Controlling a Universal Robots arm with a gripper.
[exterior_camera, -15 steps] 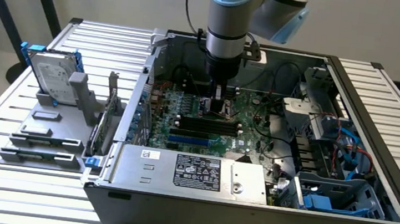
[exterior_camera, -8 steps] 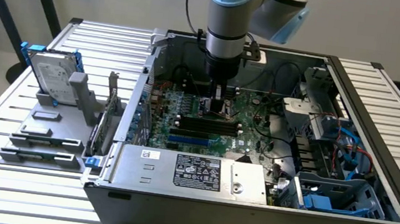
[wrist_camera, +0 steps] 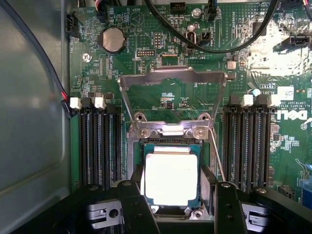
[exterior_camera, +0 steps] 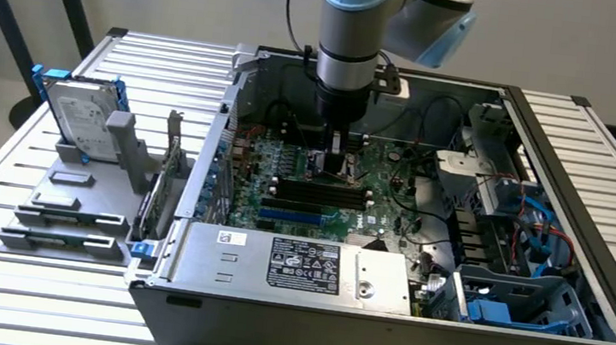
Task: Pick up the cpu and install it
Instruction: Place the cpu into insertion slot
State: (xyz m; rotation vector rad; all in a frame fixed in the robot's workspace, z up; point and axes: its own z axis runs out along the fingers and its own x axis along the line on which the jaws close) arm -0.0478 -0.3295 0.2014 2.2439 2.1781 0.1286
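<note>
The cpu (wrist_camera: 171,179), a small flat square chip with a silver-grey top on a green base, lies flat in the motherboard socket (wrist_camera: 170,132). The socket's metal load plate (wrist_camera: 173,78) stands flipped open beyond it. My gripper (wrist_camera: 173,181) straddles the chip, and its black fingers (wrist_camera: 138,178) press against two opposite edges of it, so it is shut on the cpu. In the exterior view the gripper (exterior_camera: 338,165) reaches straight down into the open computer case, low over the green motherboard (exterior_camera: 317,203).
Black memory slots (wrist_camera: 97,146) flank the socket, with more (wrist_camera: 253,146) on the other side. Black cables (wrist_camera: 219,46) loop over the board. A power supply (exterior_camera: 298,266) fills the case's near side. A hard drive (exterior_camera: 79,118) stands on a grey rack (exterior_camera: 62,224) outside the case.
</note>
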